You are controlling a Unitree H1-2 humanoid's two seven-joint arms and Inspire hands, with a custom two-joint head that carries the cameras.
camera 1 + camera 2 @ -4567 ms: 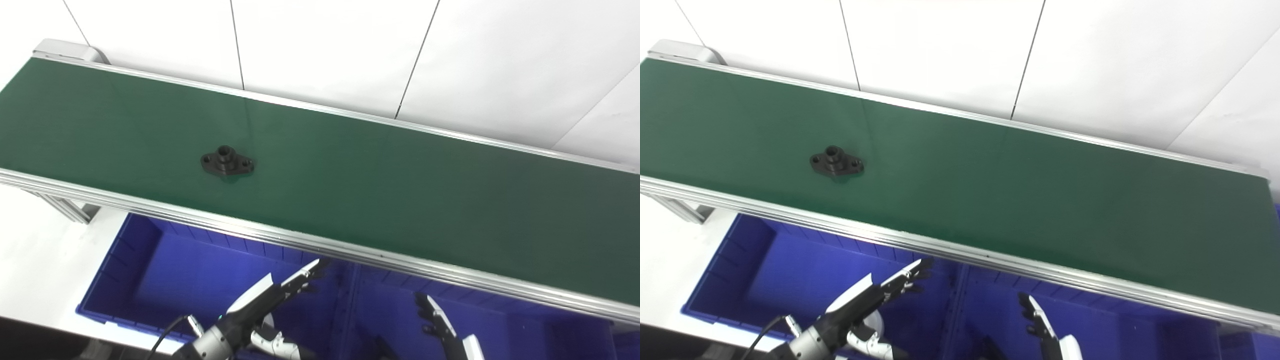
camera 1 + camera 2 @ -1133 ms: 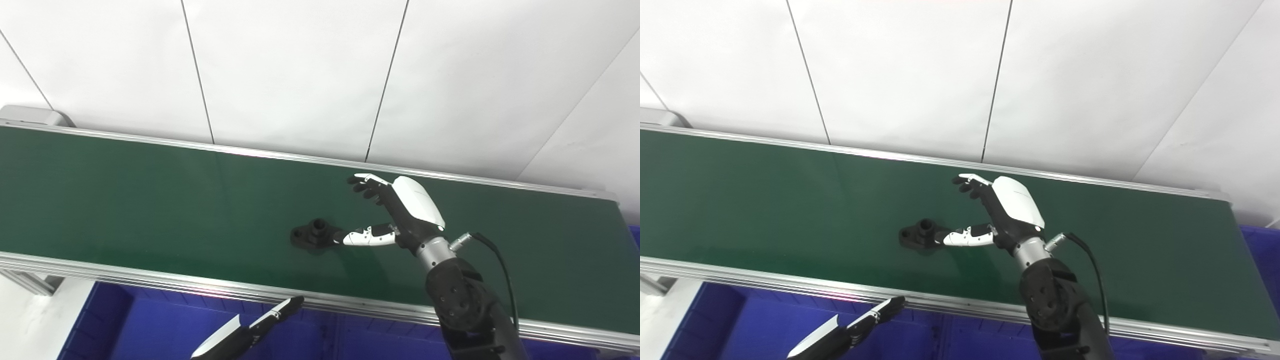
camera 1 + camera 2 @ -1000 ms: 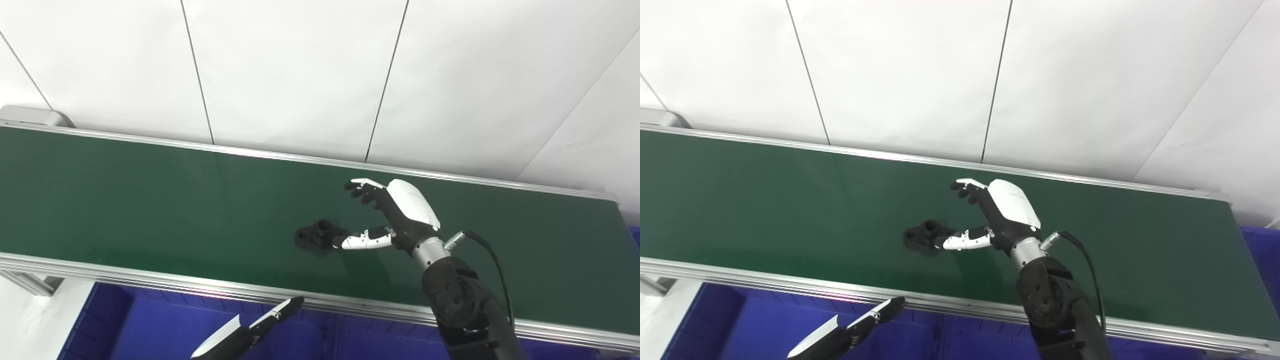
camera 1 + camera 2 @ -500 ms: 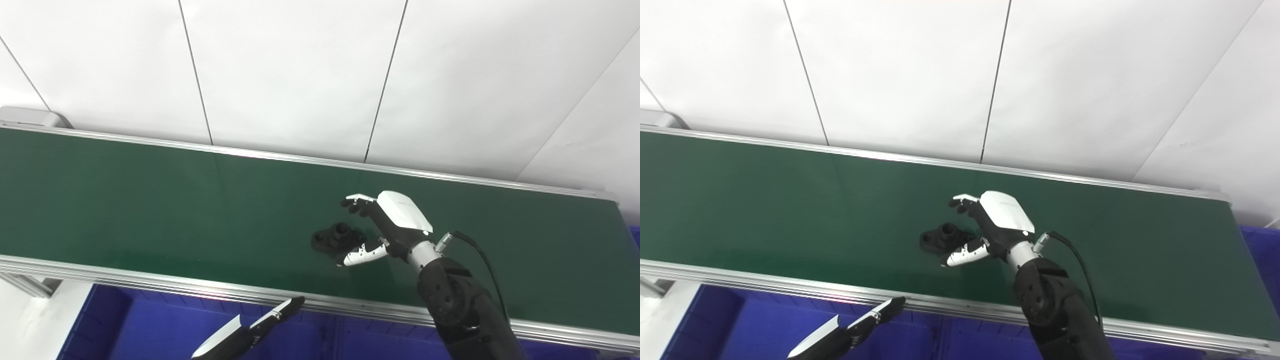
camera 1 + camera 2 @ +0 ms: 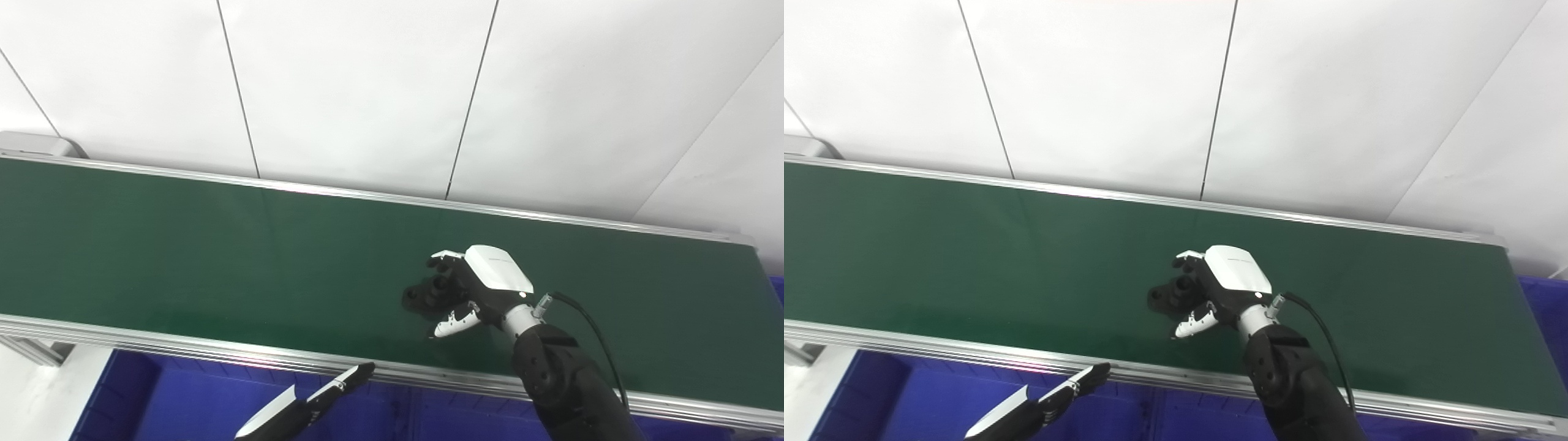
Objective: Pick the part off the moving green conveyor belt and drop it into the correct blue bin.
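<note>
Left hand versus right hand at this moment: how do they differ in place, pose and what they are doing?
The right hand is over the green conveyor belt, its fingers curled around the black part; the left hand sits below the belt's near rail, over the blue bin. The right hand touches the part; the left hand touches nothing visible, fingers straight. Both have white shells and dark fingers.

right hand (image 5: 1222, 288) over part (image 5: 1167, 295) — green belt (image 5: 968, 245)
</note>
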